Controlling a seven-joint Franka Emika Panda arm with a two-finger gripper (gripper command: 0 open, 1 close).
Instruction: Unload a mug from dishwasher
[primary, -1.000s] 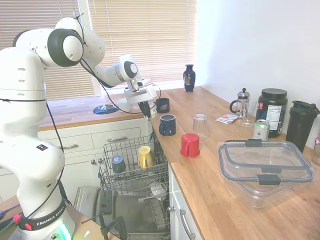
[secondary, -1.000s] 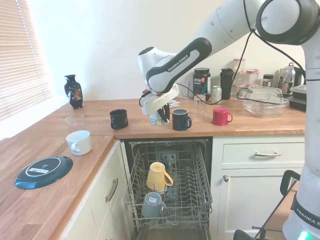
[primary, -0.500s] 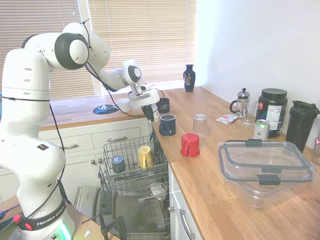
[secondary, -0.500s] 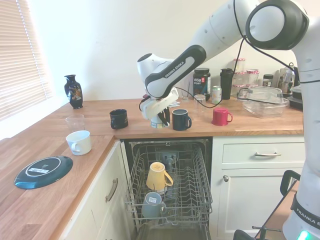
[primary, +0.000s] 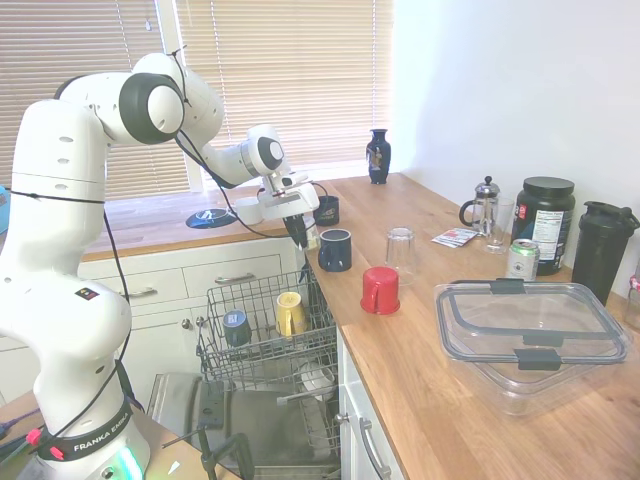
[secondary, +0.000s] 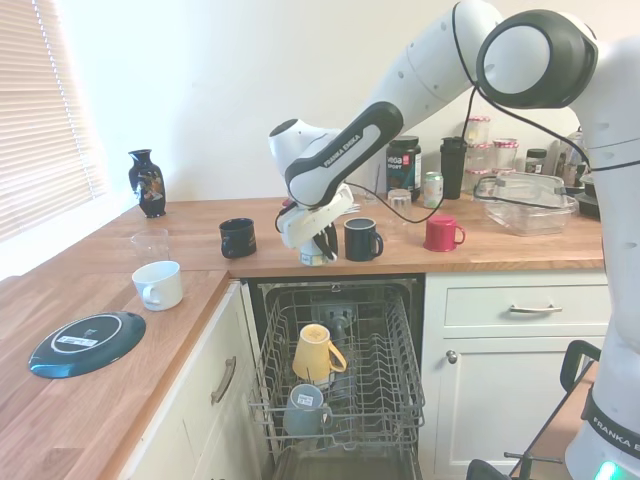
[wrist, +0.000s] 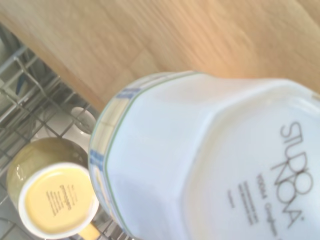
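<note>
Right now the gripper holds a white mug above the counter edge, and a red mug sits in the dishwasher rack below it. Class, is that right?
Not quite. The mug in the dishwasher rack is yellow, not red; the second exterior view shows it. The red mug stands on the counter. The gripper does hold the white mug above the counter edge.

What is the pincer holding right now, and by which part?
The pincer holds the white mug upside down at the counter's edge above the dishwasher; which part of the mug it grips cannot be told.
</note>
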